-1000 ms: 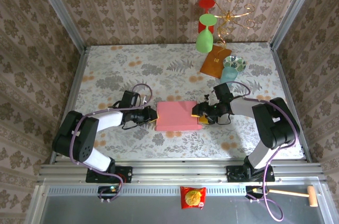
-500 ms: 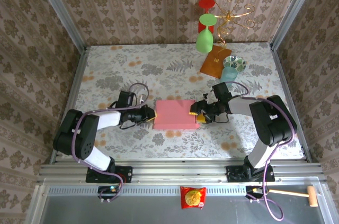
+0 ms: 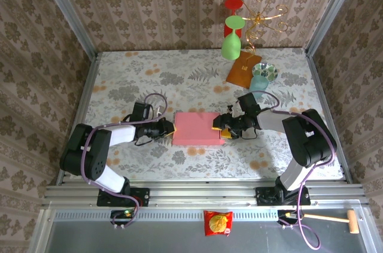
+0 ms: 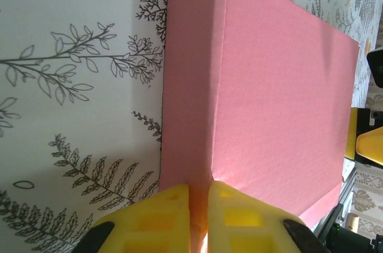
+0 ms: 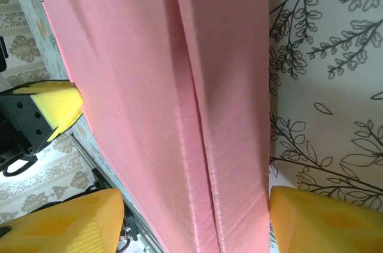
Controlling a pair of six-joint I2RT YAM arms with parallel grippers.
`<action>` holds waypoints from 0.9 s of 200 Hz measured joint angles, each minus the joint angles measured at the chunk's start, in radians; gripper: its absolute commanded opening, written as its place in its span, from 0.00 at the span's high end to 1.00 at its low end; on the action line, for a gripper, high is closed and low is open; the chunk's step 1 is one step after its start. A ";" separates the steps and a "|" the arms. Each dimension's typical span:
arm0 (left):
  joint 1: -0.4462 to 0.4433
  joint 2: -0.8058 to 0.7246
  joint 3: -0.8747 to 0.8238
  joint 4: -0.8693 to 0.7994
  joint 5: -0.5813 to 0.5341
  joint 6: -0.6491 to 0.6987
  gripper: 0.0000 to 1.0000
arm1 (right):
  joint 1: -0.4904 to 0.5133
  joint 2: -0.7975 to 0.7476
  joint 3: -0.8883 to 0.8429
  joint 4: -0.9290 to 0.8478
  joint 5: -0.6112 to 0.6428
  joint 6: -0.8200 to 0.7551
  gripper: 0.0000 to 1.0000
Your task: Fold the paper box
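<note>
The flat pink cardboard paper box has slid slightly left on the tabletop. Left tool clamps its edge; right tool straddles the far end, unclosed. Uneven pulling could crease it.

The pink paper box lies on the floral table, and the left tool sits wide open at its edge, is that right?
Not quite. The left tool is not wide open: in the left wrist view its yellow fingers are pinched shut on the edge of the pink paper box. The box does lie on the floral table.
</note>
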 measured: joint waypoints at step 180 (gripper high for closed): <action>0.040 0.003 -0.008 -0.005 0.041 0.021 0.88 | 0.029 0.092 0.056 0.165 -0.120 0.066 0.43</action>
